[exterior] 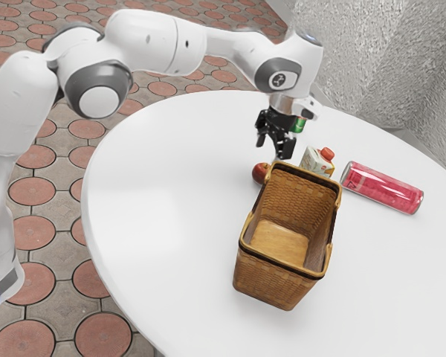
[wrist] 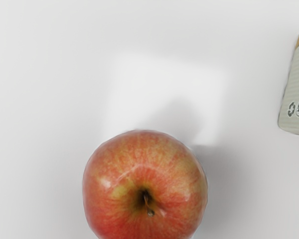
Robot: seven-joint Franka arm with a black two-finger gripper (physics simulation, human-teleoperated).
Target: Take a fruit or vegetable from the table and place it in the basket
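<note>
Well, glossy round apple [wrist: 139, 174] near woven basket [exterior: 271, 281]

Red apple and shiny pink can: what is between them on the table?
A pale printed carton with an orange-red cap. The exterior view shows it between the apple and the can, partly hidden by the brown wicker basket's rim.

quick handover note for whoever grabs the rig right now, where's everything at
Claw: open, holding nothing, above the apple.
Apple: on the table, next to the basket's far end in the exterior view.
Basket: upright on the table, apple not in it.
Nearby: carton with a red cap, and a red can on its side.
Done: claw over the apple, nothing picked up.
Left: lower, grip, lift, place in basket. The rim is close, so probably lift clear before moving across.
</note>
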